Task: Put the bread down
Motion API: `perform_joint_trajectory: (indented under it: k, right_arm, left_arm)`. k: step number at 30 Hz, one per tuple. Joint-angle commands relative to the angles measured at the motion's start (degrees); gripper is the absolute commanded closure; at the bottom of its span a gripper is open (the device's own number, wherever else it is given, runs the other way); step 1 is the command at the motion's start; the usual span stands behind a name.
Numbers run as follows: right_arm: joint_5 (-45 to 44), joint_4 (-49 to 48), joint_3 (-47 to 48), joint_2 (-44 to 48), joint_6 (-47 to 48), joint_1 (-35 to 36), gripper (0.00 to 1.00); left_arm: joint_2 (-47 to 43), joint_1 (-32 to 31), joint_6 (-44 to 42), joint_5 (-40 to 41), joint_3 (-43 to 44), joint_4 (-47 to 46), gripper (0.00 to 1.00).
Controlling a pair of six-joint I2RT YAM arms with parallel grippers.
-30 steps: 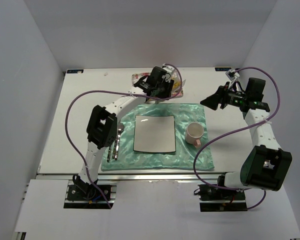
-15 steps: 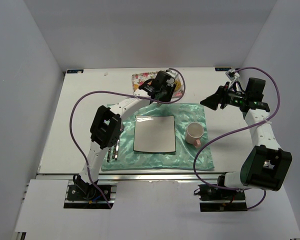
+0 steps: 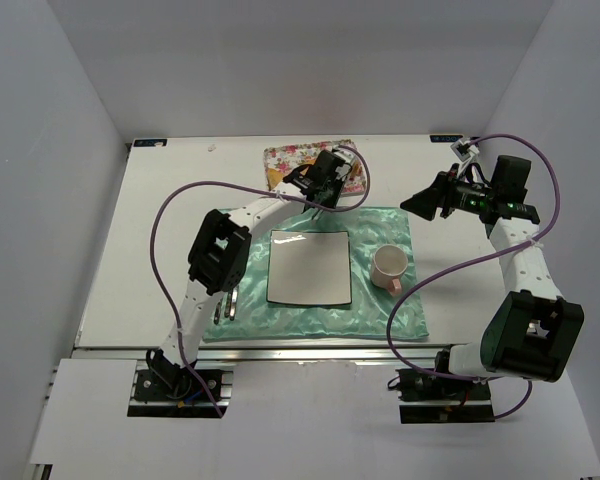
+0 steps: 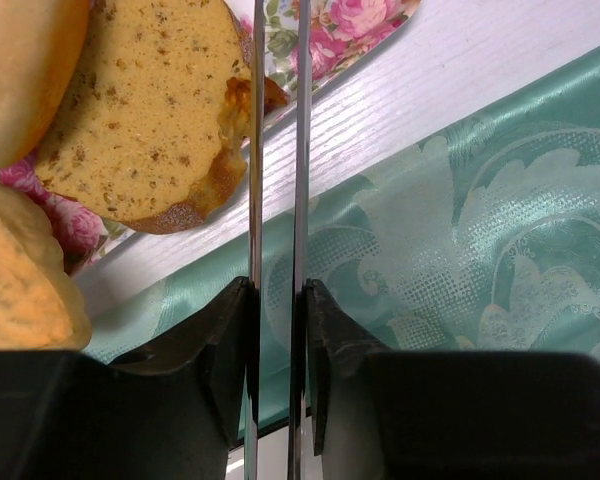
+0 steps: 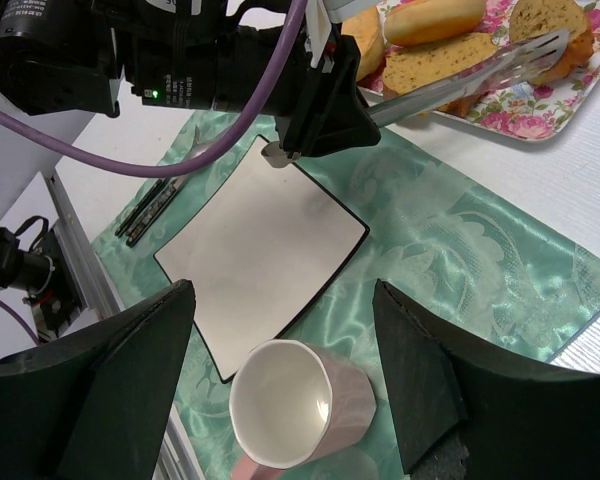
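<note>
"Anything different from a second ago?"

"The left arm has come down over the floral tray (image 3: 283, 157). It was covering the tray's middle and now more of that part shows. Its gripper (image 5: 540, 47) sits over the right side, long metal blades reaching in among the bread."

"Has it got a piece?"

"Can't say. From the wrist, the blades run almost pressed together, with only a thin slit between them and just a bit of crust in the part I can see. The left blade touches the crust of a seeded slice (image 4: 145, 110), which lies mostly beside it, not between. The tips run out of that view, and from the other arm's camera I can't tell if they pinch anything."

"So the bread's on the tray?"

"Yes, all of it. The square plate (image 3: 310, 267) on the green placemat (image 3: 380, 222) is bare, so I'd judge the pick isn't done and nothing is placed."

"And the right arm?"

"Hasn't budged. Its gripper (image 3: 417, 205) hangs near the cup (image 3: 390, 266), fingers spread wide and holding nothing."
</note>
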State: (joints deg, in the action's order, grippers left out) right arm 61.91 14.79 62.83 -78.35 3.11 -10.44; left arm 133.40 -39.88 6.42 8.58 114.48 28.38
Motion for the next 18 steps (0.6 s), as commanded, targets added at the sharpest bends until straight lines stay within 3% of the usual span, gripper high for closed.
perform_joint_trajectory:
  k: [1,5,9,18]
  right_arm:
    - [1.72,-1.78,-0.25,1.00,-0.48,-0.29,0.23]
    - [1.90,-1.78,-0.25,1.00,-0.48,-0.29,0.23]
    - [1.90,-1.78,-0.25,1.09,-0.48,-0.29,0.23]
    - [1.99,-1.87,-0.16,1.09,-0.65,-0.20,0.23]
  left_arm:
    - [-2.01,-0.20,-0.26,1.70,0.49,-0.43,0.71]
    - [-3.06,-0.20,-0.53,2.14,1.54,-0.26,0.86]
    - [-4.99,-0.20,-0.70,2.14,3.12,-0.26,0.93]
    - [-15.18,-0.20,-0.09,-0.49,-3.90,-4.56,0.97]
